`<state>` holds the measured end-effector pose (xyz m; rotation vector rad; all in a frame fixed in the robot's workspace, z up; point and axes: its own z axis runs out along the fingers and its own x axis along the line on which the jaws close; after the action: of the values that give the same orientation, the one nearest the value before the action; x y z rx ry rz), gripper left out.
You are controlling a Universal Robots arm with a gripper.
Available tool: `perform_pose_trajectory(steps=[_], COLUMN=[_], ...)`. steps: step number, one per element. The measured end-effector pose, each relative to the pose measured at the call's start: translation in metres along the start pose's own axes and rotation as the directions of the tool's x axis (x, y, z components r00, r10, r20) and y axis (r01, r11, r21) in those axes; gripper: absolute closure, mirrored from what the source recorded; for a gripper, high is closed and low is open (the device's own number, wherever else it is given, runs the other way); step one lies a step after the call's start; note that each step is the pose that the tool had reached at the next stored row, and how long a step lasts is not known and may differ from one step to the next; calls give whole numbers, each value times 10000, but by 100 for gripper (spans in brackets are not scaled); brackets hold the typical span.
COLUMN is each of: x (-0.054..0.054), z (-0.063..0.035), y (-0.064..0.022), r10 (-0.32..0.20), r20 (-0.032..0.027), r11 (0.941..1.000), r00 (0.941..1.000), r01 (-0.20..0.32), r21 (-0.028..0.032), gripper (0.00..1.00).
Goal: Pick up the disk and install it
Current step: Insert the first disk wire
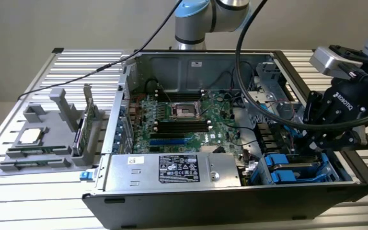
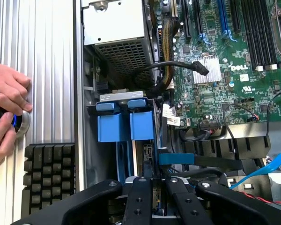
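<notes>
the end effector (image 1: 318, 143) is hanging over the drive bay at the front corner of the open computer case (image 1: 235, 201), on the exterior view's right. in the wrist view its fingers (image 2: 138, 197) are standing narrow, close together, pinching something thin between them, most likely the edge of the disk (image 2: 147, 161), though what they are gripping is too dark to be sure. the disk is sitting edge-on in the bay, just beside the blue carrier brackets (image 2: 126, 122), apparently partway into its slot.

doing this step well is a matter of keeping the disk square to the bay rails and pressing straight in, not at a tilt, so the carrier is not jamming. the black cable (image 2: 178, 65) is lying near the bay and should be kept clear. a person's hand (image 2: 7, 101) is resting on a knob (image 2: 21, 123) on the tabletop (image 2: 47, 70), beside a keyboard (image 2: 49, 178).
</notes>
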<state>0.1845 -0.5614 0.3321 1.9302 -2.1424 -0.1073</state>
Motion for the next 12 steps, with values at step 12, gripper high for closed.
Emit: perform_pose_trajectory(steps=[12], x=[-21], z=[-36], y=[10], r10=[43], r20=[-223], r11=[10000], r00=[9997], r01=[-45], r21=[-62], gripper=[83])
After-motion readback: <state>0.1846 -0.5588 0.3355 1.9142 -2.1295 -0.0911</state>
